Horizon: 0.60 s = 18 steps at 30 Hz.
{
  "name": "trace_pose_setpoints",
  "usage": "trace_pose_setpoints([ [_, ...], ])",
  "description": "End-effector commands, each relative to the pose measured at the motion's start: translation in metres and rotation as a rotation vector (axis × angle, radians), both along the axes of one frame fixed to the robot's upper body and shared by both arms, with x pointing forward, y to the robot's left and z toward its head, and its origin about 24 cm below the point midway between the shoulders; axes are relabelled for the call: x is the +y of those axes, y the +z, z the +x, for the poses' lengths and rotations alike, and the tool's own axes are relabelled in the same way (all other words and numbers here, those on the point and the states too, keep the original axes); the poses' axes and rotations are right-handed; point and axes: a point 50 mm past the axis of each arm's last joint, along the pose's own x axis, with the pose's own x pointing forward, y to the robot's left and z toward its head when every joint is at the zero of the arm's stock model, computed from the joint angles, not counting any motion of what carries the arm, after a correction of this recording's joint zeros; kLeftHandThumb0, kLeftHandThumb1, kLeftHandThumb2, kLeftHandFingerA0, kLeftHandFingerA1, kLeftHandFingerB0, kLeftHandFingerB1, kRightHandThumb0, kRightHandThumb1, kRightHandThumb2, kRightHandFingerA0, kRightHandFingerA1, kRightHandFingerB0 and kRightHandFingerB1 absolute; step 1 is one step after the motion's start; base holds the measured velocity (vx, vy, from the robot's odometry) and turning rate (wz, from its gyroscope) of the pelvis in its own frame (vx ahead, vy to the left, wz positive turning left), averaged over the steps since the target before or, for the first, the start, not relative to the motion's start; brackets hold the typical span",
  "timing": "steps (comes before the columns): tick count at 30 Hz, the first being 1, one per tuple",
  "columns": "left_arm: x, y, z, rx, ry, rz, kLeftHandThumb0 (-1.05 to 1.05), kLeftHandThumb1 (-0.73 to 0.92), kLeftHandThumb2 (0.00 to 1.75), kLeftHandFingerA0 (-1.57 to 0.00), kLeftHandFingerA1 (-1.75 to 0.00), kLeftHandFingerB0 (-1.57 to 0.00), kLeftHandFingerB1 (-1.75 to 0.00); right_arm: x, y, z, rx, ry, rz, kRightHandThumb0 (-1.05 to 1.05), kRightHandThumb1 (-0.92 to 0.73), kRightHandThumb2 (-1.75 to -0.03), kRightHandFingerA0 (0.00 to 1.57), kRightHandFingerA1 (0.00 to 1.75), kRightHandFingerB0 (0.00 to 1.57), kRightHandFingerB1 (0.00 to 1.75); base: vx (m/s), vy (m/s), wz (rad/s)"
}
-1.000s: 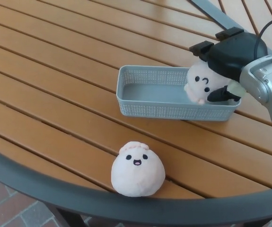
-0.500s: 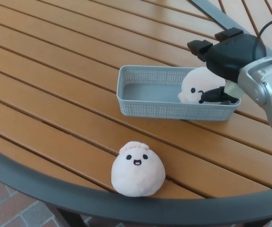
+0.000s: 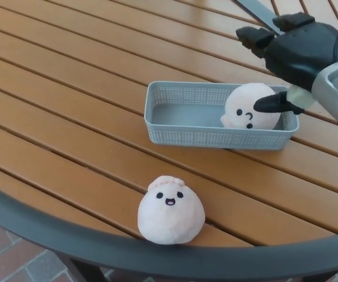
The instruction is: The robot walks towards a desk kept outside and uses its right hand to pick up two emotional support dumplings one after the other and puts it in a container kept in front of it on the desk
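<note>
A: Head view, nearest first: what's there?

B: One dumpling sits at the wooden table's near edge. Beyond it, a grey container holds the other dumpling at its right end.

A: And the right hand?

B: Just above, fingers spread, empty. A nudge might roll the near dumpling off.

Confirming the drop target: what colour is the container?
Grey-blue mesh container, clearest in the head view.

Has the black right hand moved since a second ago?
Yes. The black right hand has risen up and away from the grey mesh plastic container, leaving the white plush dumpling inside.
</note>
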Motion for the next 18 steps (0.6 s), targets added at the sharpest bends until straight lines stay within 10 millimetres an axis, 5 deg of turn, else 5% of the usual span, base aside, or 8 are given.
trace_pose_setpoints([
  [1,0.003,0.004,0.002,-0.016,-0.026,0.026,-0.37,0.54,0.56,-0.86,-0.69,-0.86,-0.54,0.011,0.036,-0.035,-0.020,0.139,0.097,-1.05,-0.69,-0.98,0.00,0.02,0.00,0.00,0.00,0.000,0.00],
  [4,0.004,0.005,0.004,-0.023,-0.023,0.022,-0.37,0.53,0.56,-0.86,-0.68,-0.87,-0.54,0.021,0.044,-0.060,-0.043,0.221,0.127,-1.01,-0.63,-0.94,0.00,0.00,0.00,0.04,0.00,0.000,0.00],
  [5,0.005,0.005,0.006,-0.022,-0.022,0.026,-0.38,0.54,0.57,-0.85,-0.67,-0.85,-0.53,0.028,0.045,-0.077,-0.040,0.277,0.153,-1.05,-0.67,-1.10,0.00,0.19,0.00,0.10,0.00,0.000,0.00],
  [8,0.005,0.007,0.010,-0.032,-0.033,0.032,-0.37,0.53,0.57,-0.86,-0.68,-0.88,-0.54,0.042,0.028,-0.112,0.032,0.400,0.231,-1.05,-0.67,-1.10,0.00,0.15,0.00,0.09,0.00,0.000,0.00],
  [18,0.005,0.007,0.014,-0.032,-0.031,0.031,-0.37,0.54,0.56,-0.86,-0.68,-0.88,-0.54,0.052,-0.057,-0.117,0.405,0.360,0.211,-1.05,-0.64,-1.02,0.00,0.04,0.00,0.07,0.00,0.000,0.00],
])
